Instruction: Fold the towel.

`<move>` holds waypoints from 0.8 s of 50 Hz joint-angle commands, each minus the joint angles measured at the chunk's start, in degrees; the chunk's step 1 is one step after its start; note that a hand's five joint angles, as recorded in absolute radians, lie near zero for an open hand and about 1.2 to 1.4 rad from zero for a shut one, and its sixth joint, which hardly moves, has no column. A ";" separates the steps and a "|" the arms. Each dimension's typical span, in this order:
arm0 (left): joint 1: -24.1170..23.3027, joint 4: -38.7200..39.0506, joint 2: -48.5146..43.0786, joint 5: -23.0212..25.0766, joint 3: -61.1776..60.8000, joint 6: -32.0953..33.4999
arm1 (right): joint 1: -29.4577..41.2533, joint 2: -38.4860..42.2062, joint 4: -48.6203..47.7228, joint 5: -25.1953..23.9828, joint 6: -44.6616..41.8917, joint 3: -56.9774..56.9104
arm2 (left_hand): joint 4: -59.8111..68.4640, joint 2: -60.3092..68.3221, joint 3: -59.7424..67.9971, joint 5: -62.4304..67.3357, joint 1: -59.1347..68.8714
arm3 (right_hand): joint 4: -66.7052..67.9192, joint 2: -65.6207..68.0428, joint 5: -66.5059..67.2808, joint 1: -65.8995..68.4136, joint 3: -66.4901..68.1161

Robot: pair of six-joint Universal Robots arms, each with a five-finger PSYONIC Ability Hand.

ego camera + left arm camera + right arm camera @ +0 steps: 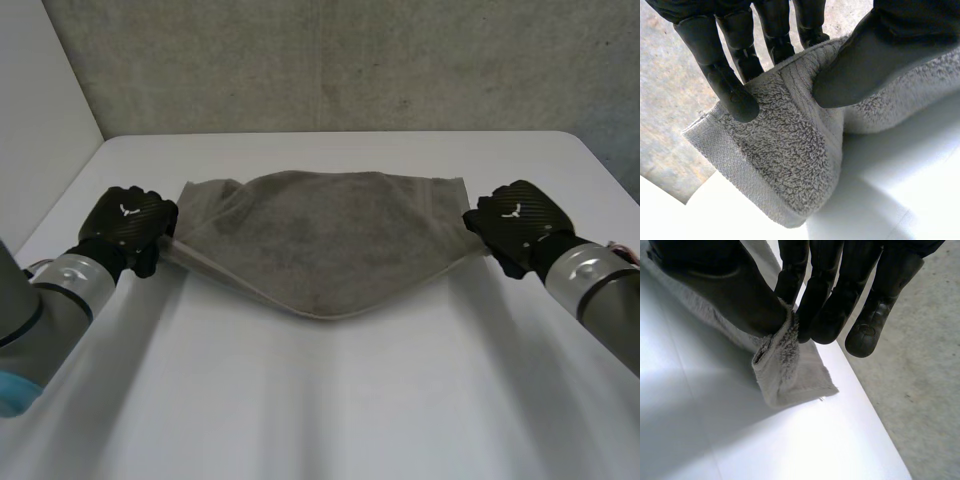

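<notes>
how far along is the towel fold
Done: both corners gripped. In hand: the left hand and right hand each pinch a corner of the grey towel, the edge between them sagging, the far part on the table. Left: laying that edge over and letting go.

From the head view, the back of the black left hand [128, 222] covers the corner of the fluffy grey towel [330, 240] near the left edge of the white desk [330, 400]. The black right hand [515, 222] covers the corner near the right edge. The grey left arm [50, 300] and grey right arm [600, 290] are cut off by the picture's edges.
</notes>
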 commanded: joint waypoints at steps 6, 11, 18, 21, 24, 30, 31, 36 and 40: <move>2.45 -6.75 21.48 1.00 -7.77 0.55 | -6.26 -20.20 16.74 -0.50 3.65 1.16 | -6.95 -7.17 -8.89 -17.29 -5.55 | 2.70 3.64 2.84 2.96 2.74; 2.45 -7.28 27.92 3.82 -11.39 -0.24 | -8.20 -24.35 21.24 -0.85 4.36 0.10 | -6.95 -7.17 -8.89 -17.29 -5.55 | 2.70 3.64 2.84 2.96 2.74; 2.53 -7.02 28.37 6.11 -11.92 -0.85 | -8.99 -22.70 23.62 -1.20 3.75 -2.45 | -6.95 -7.17 -8.89 -17.29 -5.55 | 2.70 3.64 2.84 2.96 2.74; 2.45 -6.76 26.51 6.20 -11.65 -0.85 | -9.00 -20.05 23.44 -1.20 3.31 -3.07 | -6.95 -7.17 -8.89 -17.29 -5.55 | 2.70 3.64 2.84 2.96 2.74; 2.27 -6.32 19.83 6.02 -9.28 -0.06 | -8.38 -13.10 23.44 -0.94 1.90 -5.44 | -6.95 -7.17 -8.89 -17.29 -5.55 | 2.70 3.64 2.84 2.96 2.74; 1.57 -6.58 4.37 5.05 1.88 -0.06 | -8.12 0.52 23.62 0.73 0.76 -15.20 | -6.95 -7.17 -8.89 -17.29 -5.55 | 2.70 3.64 2.84 2.96 2.74; 1.48 -6.58 0.89 4.97 4.93 -0.06 | -7.59 3.91 23.70 1.08 1.02 -18.15 | -6.95 -7.17 -8.89 -17.29 -5.55 | 2.70 3.64 2.84 2.96 2.74; 0.08 -6.58 -8.44 3.74 14.15 -0.06 | -4.17 13.41 22.74 2.92 1.63 -26.24 | -6.95 -7.17 -8.89 -17.29 -5.55 | 2.70 3.64 2.84 2.96 2.74; -1.60 -6.58 -14.00 2.42 20.43 -0.06 | -1.96 18.98 20.01 6.00 2.43 -30.93 | -6.95 -7.17 -8.89 -17.29 -5.55 | 2.70 3.64 2.84 2.96 2.74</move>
